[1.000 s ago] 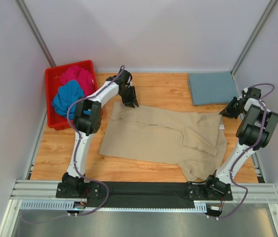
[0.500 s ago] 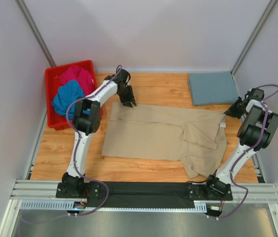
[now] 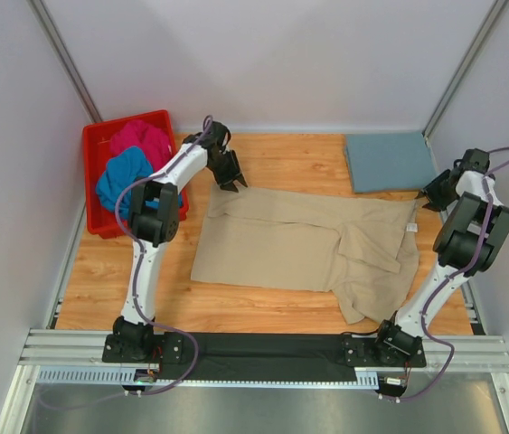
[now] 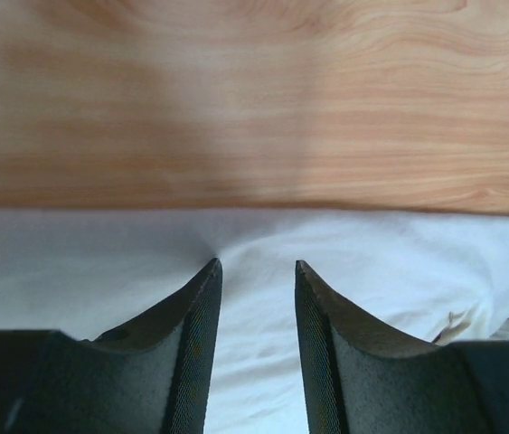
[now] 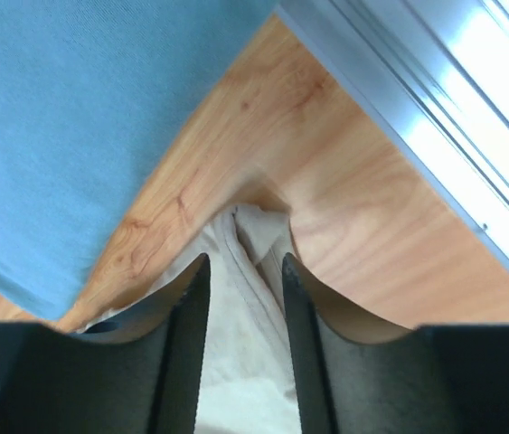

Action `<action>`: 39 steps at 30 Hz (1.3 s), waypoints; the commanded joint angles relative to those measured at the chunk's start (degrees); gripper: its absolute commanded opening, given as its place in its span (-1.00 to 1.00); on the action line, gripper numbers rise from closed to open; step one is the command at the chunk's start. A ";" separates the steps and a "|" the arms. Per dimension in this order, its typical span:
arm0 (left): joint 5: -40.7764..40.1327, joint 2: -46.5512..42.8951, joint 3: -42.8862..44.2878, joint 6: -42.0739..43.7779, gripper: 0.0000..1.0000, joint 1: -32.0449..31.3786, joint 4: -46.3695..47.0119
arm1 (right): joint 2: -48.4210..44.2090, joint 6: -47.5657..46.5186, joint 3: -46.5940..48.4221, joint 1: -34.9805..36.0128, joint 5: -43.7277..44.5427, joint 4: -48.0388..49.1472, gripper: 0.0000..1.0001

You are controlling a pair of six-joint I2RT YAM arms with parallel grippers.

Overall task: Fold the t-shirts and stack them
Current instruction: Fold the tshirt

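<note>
The beige t-shirt (image 3: pixel 281 240) lies spread across the wooden table, its right part creased and folded over. My left gripper (image 3: pixel 233 181) is at the shirt's back left corner, part open over the cloth; the left wrist view shows the pale shirt (image 4: pixel 372 271) between my fingertips (image 4: pixel 256 264). My right gripper (image 3: pixel 428 196) is at the back right corner, part open at a bunched hem of the beige shirt (image 5: pixel 236 362), with its tips (image 5: pixel 243 258) just above the table. A folded grey-blue t-shirt (image 3: pixel 388 161) lies at the back right and fills the upper left of the right wrist view (image 5: pixel 82 108).
A red bin (image 3: pixel 127 122) at the back left holds a magenta t-shirt (image 3: pixel 141 137) and a bright blue t-shirt (image 3: pixel 123 176). An aluminium rail (image 5: pixel 435 108) runs along the table's right edge, close to my right gripper. Walls enclose the back and both sides.
Both grippers moved outward and toward the back, left to the left and right to the right. The beige shirt's back edge came with them and is stretched flatter.
</note>
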 commanded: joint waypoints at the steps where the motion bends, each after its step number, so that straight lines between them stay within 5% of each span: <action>1: 1.23 -10.24 -2.57 -1.55 -0.07 0.31 0.41 | -5.46 6.69 5.29 -0.26 7.71 -13.65 -0.19; 10: -0.18 -25.54 -10.56 5.82 -0.07 -1.89 -9.52 | -18.81 17.86 -2.86 2.90 17.82 -38.71 -0.06; 17: 3.07 -43.98 -34.96 10.22 -0.06 -2.15 -7.42 | -34.47 21.46 -23.76 13.35 16.25 -44.77 -0.11; 23: 5.44 -49.63 -49.14 9.87 -0.05 -2.15 -3.99 | -37.73 26.74 -33.56 13.72 17.55 -42.07 -0.14; 39: 3.07 -51.04 -59.88 6.28 -0.05 2.06 -1.97 | -24.91 18.48 -39.54 13.72 20.72 -21.67 -0.28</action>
